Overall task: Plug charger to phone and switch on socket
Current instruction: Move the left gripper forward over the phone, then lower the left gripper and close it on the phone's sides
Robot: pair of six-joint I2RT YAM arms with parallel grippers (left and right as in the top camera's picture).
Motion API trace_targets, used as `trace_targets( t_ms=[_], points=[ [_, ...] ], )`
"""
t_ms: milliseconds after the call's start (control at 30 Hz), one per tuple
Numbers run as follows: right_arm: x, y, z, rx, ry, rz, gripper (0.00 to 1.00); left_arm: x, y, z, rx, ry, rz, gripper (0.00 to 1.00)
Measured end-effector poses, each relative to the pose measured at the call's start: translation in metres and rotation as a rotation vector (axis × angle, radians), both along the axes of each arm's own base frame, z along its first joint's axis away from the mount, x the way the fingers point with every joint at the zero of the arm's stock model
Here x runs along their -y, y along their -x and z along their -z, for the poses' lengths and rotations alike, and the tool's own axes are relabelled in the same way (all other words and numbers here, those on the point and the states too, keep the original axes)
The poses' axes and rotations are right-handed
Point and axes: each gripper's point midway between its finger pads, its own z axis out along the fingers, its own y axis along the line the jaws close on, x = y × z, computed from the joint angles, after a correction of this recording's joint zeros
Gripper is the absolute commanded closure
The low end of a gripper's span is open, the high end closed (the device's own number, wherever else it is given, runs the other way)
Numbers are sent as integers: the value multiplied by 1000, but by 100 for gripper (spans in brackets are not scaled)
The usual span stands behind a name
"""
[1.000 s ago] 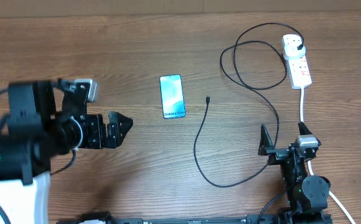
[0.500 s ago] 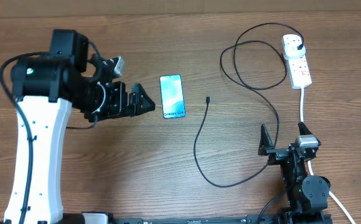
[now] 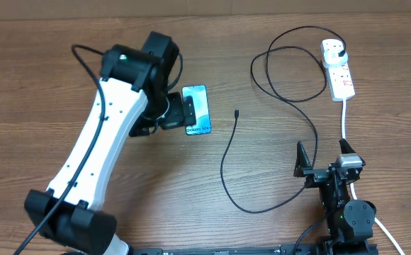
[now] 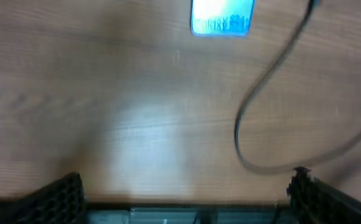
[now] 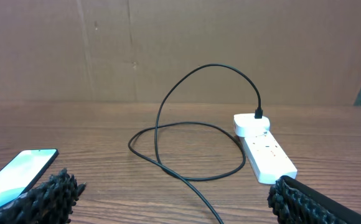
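Motion is all on the left: the left gripper [image 3: 185, 112] has swung from the frame's left edge to the phone [image 3: 201, 106] at upper centre, jaws wide, empty, probably to steady it. Lower right, the right gripper [image 3: 324, 157] sits unmoved, spread wide. The charger tip [image 3: 237, 112] lies just right of the phone, unplugged.

We count one phone [image 3: 196, 110], one charger [image 3: 222, 168], one socket [image 3: 337, 69] (ahead of the right gripper [image 3: 322, 157]); with the left gripper [image 4: 183, 188], two grippers.
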Motion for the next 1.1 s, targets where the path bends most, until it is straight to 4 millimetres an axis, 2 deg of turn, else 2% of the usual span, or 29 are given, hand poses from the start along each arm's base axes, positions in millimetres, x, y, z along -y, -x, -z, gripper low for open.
trace_targets(
  t_ms=[167,300,367,500,700,767,867,967,1100],
  points=[
    [0,0,0,0,0,0,0,7,-43,7,129,5,-49,0],
    [0,0,0,0,0,0,0,21,-76,12,223,45,-52,0],
    [0,0,0,0,0,0,0,28,-86,19,233,51,-47,0],
    [0,0,0,0,0,0,0,35,-89,52,161,20,-32,0],
    [0,0,0,0,0,0,0,39,-90,113,34,-57,-14,0],
    [0,0,0,0,0,0,0,42,-91,127,17,-69,-5,0],
    [0,0,0,0,0,0,0,46,-90,141,-6,-79,4,0],
    [0,0,0,0,0,0,0,49,-92,145,-2,-78,11,0],
    [0,0,0,0,0,0,0,59,-114,143,89,-38,11,0]
  ],
)
